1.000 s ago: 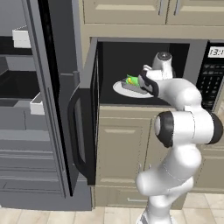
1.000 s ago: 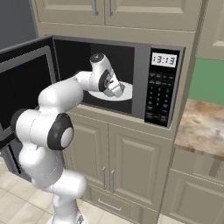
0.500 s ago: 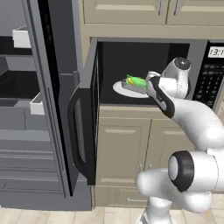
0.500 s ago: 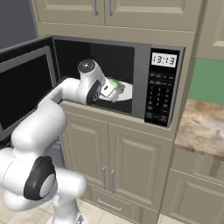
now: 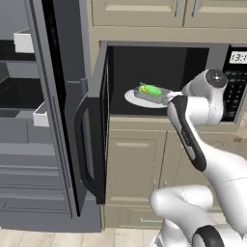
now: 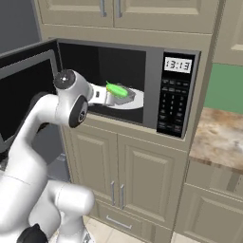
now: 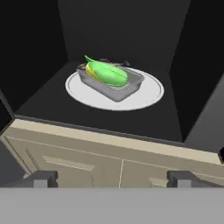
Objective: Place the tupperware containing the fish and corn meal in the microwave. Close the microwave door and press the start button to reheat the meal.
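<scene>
One tupperware [image 7: 111, 83] on the white turntable plate [image 7: 144, 97] inside the microwave [image 6: 156, 90], claw [image 7: 111, 178] wide, empty, outside.

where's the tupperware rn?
The tupperware sits on the white turntable plate inside the open microwave, left of the keypad panel in the right base view.
</scene>
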